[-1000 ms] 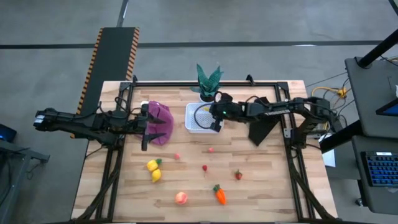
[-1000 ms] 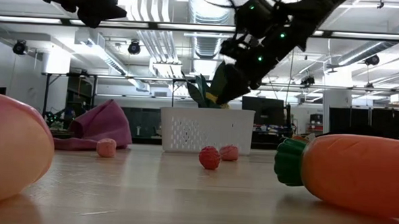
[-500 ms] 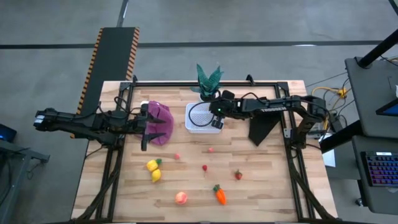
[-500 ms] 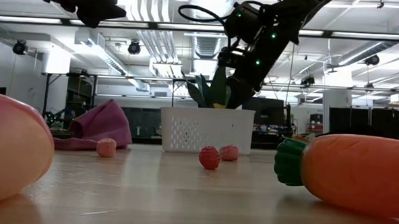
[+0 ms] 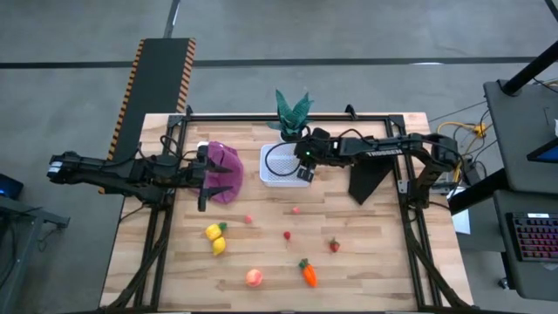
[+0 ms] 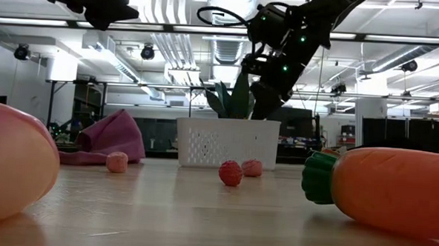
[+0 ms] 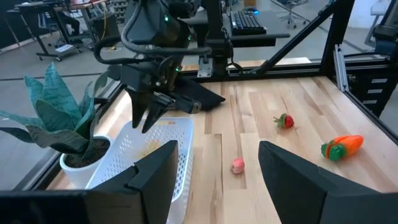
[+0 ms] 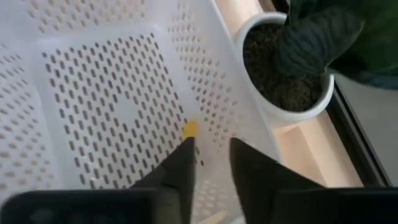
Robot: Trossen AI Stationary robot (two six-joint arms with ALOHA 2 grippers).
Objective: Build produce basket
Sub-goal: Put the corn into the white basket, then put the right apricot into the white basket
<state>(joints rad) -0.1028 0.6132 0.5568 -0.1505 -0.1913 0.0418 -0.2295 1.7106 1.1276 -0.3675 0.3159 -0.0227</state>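
Observation:
The white mesh basket point(image 5: 272, 177) stands at the table's far middle, next to the potted plant point(image 5: 292, 109). My right gripper point(image 5: 302, 173) is open over the basket's right part, fingers pointing down, tips just above the rim point(image 6: 261, 110). Whether they touch it, I cannot tell. A small yellow bit point(image 8: 189, 129) shows at the basket wall by one fingertip. My left gripper point(image 5: 206, 179) is open and empty by the purple cloth point(image 5: 224, 161). A lemon, a yellow pepper, a peach-pink fruit point(image 5: 254, 277), a carrot point(image 5: 309, 273) and red berries point(image 5: 287, 235) lie on the table's near half.
A black cloth point(image 5: 370, 179) lies on the table right of the basket, under my right arm. The plant's pot point(image 8: 292, 68) stands close against the basket's far side. A black frame runs along the table's edges point(image 5: 261, 116).
My right gripper has tipped more upright over the basket and shifted a little toward the table's right edge. The basket and the produce have stayed in place.

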